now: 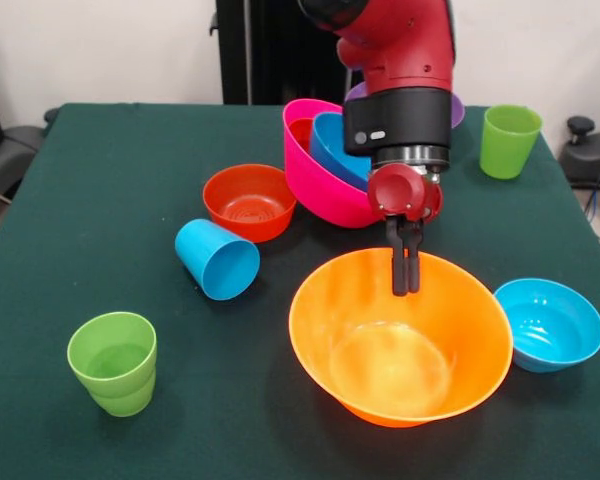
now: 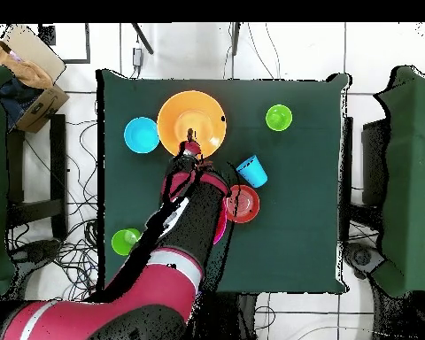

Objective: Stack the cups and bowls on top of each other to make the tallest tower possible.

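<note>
Counted three cups: two green [image 1: 113, 362] [image 1: 508, 140], one blue tipped over [image 1: 217, 259]. Gripper [image 1: 405, 286] hung pinched together, empty, over the big orange bowl [image 1: 400, 340]; pink bowl [image 1: 320, 180] with nested ones sat behind it.

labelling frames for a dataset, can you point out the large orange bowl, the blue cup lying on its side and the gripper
large orange bowl [image 1: 400, 370]: front view, inner floor.
blue cup lying on its side [image 1: 212, 254]: front view, its side wall.
gripper [image 1: 406, 285]: front view, the fingertips, close together at the orange bowl's far rim.
</note>
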Tool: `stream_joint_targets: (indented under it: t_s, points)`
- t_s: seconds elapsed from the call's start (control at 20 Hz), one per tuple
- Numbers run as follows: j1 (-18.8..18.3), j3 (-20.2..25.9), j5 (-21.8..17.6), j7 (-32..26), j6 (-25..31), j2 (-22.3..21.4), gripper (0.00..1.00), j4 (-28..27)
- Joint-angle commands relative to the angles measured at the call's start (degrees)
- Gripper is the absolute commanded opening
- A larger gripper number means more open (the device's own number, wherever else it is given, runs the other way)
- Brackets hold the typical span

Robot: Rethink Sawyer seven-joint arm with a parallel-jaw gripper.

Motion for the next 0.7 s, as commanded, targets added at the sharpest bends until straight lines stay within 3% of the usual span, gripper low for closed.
stream_joint_targets:
  t_s: [0.05, 0.3, 0.7]
  points:
    - [-4.0, 14.7, -5.6, 0.7, 13.6, -4.1, 1.0, -3.9]
    - [-7.6, 20.4, -7.2, -2.9, 19.0, -8.3, 1.0, -1.3]
    - [-7.1, 20.1, -8.0, -2.3, 19.7, -9.0, 1.0, -0.8]
